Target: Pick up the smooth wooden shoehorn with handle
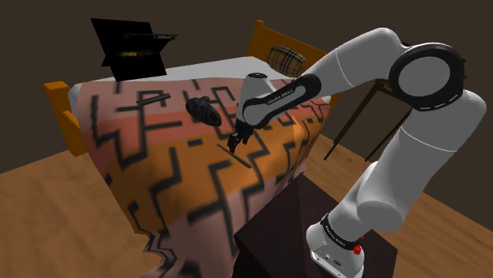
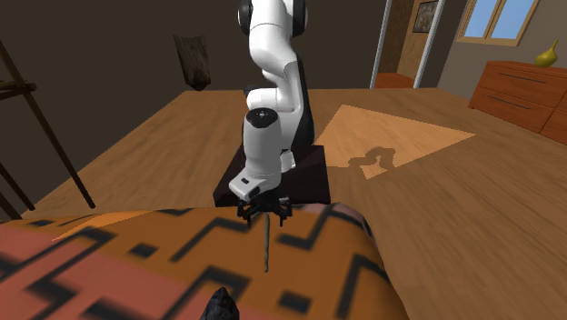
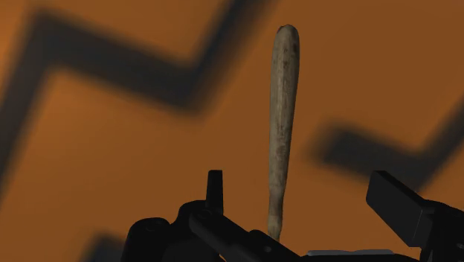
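Note:
The shoehorn (image 3: 283, 104) is a long, slim, brownish wooden stick lying flat on the orange and pink zigzag blanket (image 1: 182, 170). My gripper (image 3: 300, 180) hangs low over its near end, open, with the fingers standing apart on either side of the stick and not touching it. In the shoulder view the gripper (image 1: 235, 144) points down at the bed, and the shoehorn (image 1: 240, 156) shows as a thin dark line running out from under it. Seen from the second exterior view, the shoehorn (image 2: 265, 245) stretches from the gripper (image 2: 264, 213) toward the camera.
A lumpy black object (image 1: 204, 110) lies on the blanket just beyond the gripper, and a thin dark stick (image 1: 154, 99) lies farther back. A plaid pillow (image 1: 286, 59) rests by the wooden headboard (image 1: 269, 38). The bed's edge drops off near my dark stand (image 2: 309, 177).

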